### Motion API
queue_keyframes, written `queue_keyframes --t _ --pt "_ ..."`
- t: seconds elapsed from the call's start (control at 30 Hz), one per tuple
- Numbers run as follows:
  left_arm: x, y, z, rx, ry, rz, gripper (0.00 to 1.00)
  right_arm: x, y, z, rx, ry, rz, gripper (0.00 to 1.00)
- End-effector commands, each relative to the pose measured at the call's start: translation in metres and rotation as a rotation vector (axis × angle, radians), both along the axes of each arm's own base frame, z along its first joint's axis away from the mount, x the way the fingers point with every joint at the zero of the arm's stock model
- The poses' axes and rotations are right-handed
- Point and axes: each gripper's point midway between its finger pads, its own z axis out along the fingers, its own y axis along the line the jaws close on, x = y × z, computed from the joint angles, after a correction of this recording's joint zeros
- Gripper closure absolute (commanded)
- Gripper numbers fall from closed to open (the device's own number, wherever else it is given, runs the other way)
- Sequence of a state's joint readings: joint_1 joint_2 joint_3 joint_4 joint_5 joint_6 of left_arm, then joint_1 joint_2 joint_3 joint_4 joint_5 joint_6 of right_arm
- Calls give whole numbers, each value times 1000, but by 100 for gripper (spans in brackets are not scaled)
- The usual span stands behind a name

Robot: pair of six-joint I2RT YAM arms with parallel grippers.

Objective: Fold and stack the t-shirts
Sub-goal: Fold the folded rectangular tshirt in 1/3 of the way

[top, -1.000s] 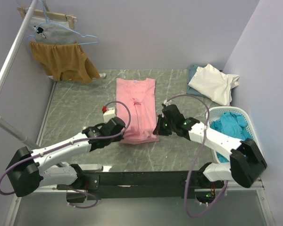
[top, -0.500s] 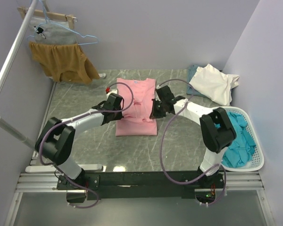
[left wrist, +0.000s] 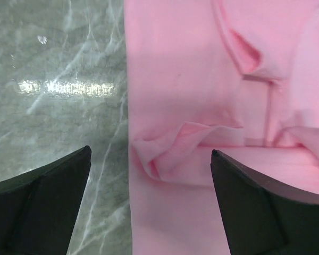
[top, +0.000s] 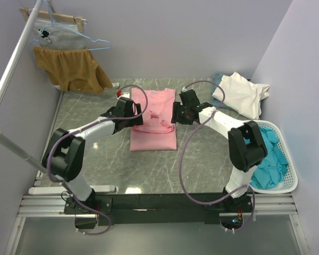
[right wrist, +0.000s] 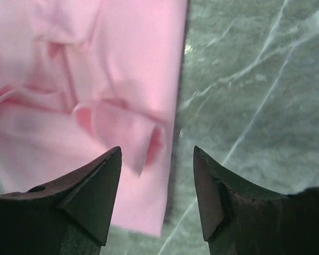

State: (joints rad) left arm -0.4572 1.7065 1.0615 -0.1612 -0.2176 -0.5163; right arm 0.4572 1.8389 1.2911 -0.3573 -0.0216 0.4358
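A grey-green marbled table (top: 85, 111) fills a pale-walled booth, with a mustard garment (top: 69, 69) hanging at the back left. The pink t-shirt (top: 154, 137) lies mid-table, its lower half doubled up over the chest.

We see the left gripper (top: 129, 110) over the shirt's left edge, jaws spread wide with nothing between them. The right gripper (top: 179, 112) is over the right edge, jaws parted less widely and also empty.

In the wrist views both corners of the doubled layer sit rumpled: a small pucker (left wrist: 165, 149) at the left edge and a curled flap (right wrist: 125, 130) at the right. We judge the fold laid but untidy. To finish it well, we would tug both corners flat together, square with the edges beneath, then lift clear. Whether the layers line up near the collar we cannot quite tell from above.

The cream-white t-shirt (top: 239, 94) lies back right atop a grey-blue t-shirt (top: 218, 81). The teal t-shirts (top: 268, 154) wait in the white basket (top: 287, 186).
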Motion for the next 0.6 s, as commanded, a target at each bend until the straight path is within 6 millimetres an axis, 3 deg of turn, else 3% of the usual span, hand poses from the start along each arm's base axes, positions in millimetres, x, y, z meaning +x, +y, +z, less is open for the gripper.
queue_keyframes --t 0.0,0.17,0.3,0.43,0.57 --pt "-4 -14 65 -109 -145 -85 1 -10 14 54 137 -87 63 37" --pt "-33 -40 59 -241 -57 -215 1 -41 42 39 225 21 154 41" --pt "-52 -56 39 -328 20 -279 0 -59 60 28 279 79 197 42" --pt "-50 -61 18 -326 72 -281 0 -67 69 18 278 101 216 43" --pt "-36 -64 13 -318 62 -269 1 -62 74 6 265 123 218 43"
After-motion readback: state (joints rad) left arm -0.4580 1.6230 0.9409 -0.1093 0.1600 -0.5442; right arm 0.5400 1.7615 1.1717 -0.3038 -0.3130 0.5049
